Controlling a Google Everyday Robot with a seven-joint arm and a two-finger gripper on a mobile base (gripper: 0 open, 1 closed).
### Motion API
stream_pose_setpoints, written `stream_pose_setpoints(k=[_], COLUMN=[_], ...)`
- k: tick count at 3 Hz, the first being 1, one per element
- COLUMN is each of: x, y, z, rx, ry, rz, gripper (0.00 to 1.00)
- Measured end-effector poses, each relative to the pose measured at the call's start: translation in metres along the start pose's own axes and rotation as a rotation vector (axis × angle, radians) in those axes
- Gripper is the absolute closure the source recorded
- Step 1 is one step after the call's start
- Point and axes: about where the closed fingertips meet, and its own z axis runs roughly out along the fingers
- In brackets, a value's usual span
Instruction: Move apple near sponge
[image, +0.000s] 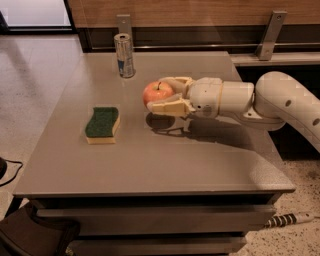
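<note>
A grey table (150, 170) is filling most of the view, with a white arm (280, 100) reaching in over it from the right. At the arm's end the gripper (159, 94) is hovering above the middle of the tabletop, its two pale fingers (167, 107) pinching the apple from either side. The sponge (102, 124) is lying flat, green side up, on the left part of the table, near the gripper but apart from it. A silver can (124, 55) is standing upright near the back edge. The apple (156, 93), stem up, is sitting in the gripper just above the surface, to the right of the sponge.
</note>
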Motion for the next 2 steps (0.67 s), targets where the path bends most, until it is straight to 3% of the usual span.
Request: stream_pose_setpoints(k=[1,2], x=[0.013,0.029], y=[0.019,0.04], z=[0.008,0.016], rx=[-0.047,-0.129], ry=[0.003,-0.009], rz=[0.018,0.0], gripper=[1.0,1.0])
